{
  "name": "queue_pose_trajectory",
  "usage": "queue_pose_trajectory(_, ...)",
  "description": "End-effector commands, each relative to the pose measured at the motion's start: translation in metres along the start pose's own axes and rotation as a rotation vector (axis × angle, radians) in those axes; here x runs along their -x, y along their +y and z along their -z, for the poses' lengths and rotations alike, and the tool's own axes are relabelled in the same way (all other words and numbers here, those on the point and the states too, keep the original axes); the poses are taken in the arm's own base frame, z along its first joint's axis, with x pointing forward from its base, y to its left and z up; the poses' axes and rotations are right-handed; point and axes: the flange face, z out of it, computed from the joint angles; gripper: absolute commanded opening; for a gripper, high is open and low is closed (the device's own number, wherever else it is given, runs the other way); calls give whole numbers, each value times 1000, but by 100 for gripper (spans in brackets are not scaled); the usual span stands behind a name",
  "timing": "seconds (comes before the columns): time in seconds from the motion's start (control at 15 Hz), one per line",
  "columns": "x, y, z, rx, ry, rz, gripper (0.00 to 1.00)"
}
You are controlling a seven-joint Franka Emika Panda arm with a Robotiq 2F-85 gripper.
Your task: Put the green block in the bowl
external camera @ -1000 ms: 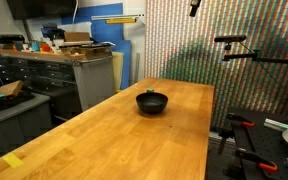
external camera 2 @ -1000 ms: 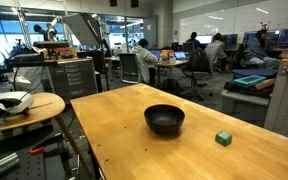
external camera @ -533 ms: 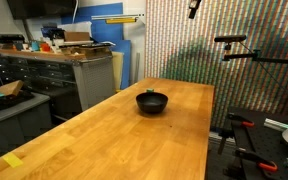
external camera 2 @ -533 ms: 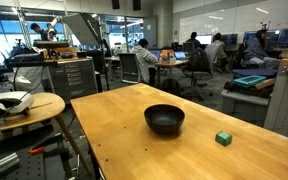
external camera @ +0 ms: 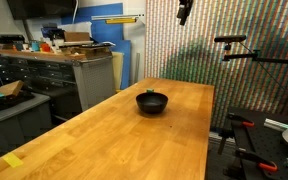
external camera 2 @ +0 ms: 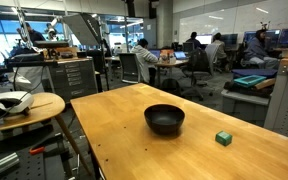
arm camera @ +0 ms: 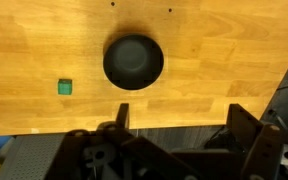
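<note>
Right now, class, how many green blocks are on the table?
1. The green block lies on the table, beside the black bowl but apart from it. None seems hidden.

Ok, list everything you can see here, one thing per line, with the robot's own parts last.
Table: one, light wood, fills the middle of both exterior views.
Bowl: one, black, on the table, empty.
Block: one, green, on the table, apart from the bowl.
Tape: one strip, yellow, at a table corner.
Drawer cabinet: one, grey, beside the table.
Round side table: one, wood, next to the big table.
People: several, seated at desks in the background.
End effector: one, black, above the table, fingers apart, holding nothing.
</note>
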Motion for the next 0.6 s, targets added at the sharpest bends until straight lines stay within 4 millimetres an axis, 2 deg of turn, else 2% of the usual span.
queue_pose_trajectory(0.0, -32, 11, -10, 21, 14, -64, 100)
queue_pose_trajectory(0.53, -91, 45, -52, 90, 38, -173, 100)
